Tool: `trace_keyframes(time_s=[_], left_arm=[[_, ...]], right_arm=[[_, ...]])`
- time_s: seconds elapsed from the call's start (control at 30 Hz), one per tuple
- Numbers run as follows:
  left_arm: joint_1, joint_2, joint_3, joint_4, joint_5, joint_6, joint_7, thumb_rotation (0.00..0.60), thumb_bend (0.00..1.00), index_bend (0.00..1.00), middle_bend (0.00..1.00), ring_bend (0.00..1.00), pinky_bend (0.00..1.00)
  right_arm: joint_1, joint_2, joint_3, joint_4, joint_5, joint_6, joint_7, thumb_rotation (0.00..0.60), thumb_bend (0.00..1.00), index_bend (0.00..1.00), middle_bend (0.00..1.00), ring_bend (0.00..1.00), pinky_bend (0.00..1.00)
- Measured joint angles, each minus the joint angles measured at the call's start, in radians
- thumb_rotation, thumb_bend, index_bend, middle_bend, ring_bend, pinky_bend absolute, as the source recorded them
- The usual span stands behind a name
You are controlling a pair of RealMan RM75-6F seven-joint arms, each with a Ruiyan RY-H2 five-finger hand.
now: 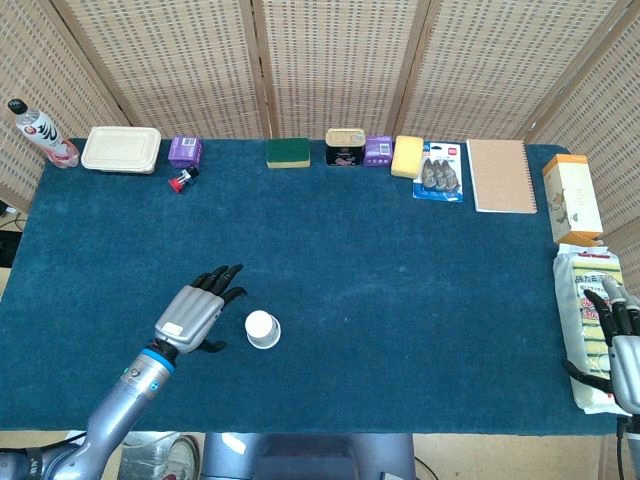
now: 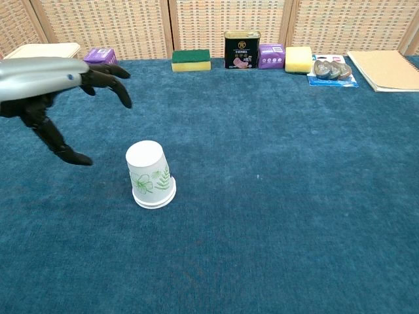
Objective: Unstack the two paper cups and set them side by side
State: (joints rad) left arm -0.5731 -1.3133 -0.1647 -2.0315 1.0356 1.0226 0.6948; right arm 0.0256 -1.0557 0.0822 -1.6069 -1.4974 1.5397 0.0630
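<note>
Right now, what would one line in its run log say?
left hand: open, beside cups | stacked cups: upside down, untouched | right hand: open, at table edge
</note>
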Motion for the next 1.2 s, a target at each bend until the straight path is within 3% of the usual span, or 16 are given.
trace_keyframes(time_s=[0.53, 1.2], left_arm=[[-0.106, -0.114, 0.029, 0.041, -0.112, 0.056, 0.105, 0.6, 0.13, 0.35, 0.0, 0.0, 0.14], [-0.172, -0.155, 0.048, 0.065, -0.189, 0.093, 0.131, 0.6, 0.21, 0.35, 0.0, 0.0, 0.14]], right_arm=[[0.003, 0.002, 0.001, 0.004, 0.003, -0.007, 0.015, 0.6, 0.0, 0.11, 0.0, 0.0, 0.0], [0.006, 0.008, 0.001, 0.009, 0.004, -0.015, 0.037, 0.6, 0.0, 0.11, 0.0, 0.0, 0.0]])
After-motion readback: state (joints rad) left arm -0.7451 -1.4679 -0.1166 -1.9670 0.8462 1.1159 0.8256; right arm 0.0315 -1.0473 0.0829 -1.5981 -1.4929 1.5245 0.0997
